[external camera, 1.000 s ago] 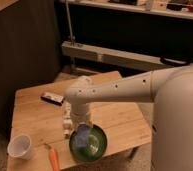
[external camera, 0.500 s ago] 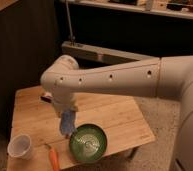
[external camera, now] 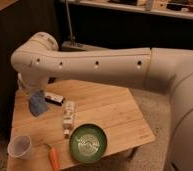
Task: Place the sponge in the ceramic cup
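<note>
The blue sponge [external camera: 37,105] hangs above the left part of the wooden table [external camera: 115,112], just under the white arm's wrist. My gripper [external camera: 34,95] sits mostly hidden behind the arm's bulky joint and is shut on the sponge's top edge. The white ceramic cup [external camera: 20,146] stands upright at the table's near left corner, below and slightly left of the sponge, with a gap between them.
A glossy green bowl [external camera: 89,142] sits at the front middle of the table. An orange carrot-like item [external camera: 53,156] lies between cup and bowl. A white tube [external camera: 69,117] and a small dark object [external camera: 55,99] lie mid-table. The arm spans the upper view.
The arm has swung left, carrying the sponge from over the green bowl to over the table's left side, nearer the cup.
</note>
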Available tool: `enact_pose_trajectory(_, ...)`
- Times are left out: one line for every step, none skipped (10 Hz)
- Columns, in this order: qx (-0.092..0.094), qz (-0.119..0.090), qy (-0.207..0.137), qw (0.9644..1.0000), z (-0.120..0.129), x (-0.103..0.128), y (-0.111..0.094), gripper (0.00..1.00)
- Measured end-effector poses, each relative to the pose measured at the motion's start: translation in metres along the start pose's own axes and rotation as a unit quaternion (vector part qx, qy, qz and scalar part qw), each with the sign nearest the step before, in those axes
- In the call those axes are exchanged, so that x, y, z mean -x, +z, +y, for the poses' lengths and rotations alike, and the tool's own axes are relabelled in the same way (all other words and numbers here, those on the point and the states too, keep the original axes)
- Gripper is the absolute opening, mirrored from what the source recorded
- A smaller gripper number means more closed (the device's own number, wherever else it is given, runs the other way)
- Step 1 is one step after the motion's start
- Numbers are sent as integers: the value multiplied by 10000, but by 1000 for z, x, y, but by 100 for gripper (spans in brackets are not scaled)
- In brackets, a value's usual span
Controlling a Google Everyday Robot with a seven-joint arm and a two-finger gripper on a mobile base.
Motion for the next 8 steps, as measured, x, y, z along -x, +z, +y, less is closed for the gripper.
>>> enact_pose_trajectory(-638,363,-617,9954,-16,-35,11,0)
enact_pose_trajectory(-1082,633,-1031,9867,-27,-58,19,0)
enact_pose_trajectory(-1350,851,-1285,9788,-33,-74,23,0)
enact_pose_trajectory(-1547,1047,-1477,9712,-35,-86,27,0)
enact_pose_trajectory(-1731,1270,-1660,9625,-36,-98,29,0)
enact_pose_trajectory(-1828,1398,-1760,9571,-36,-105,31,0)
enact_pose_trajectory(-1894,1499,-1829,9530,-36,-110,32,0)
enact_pose_trajectory(-1919,1542,-1858,9513,-35,-112,32,0)
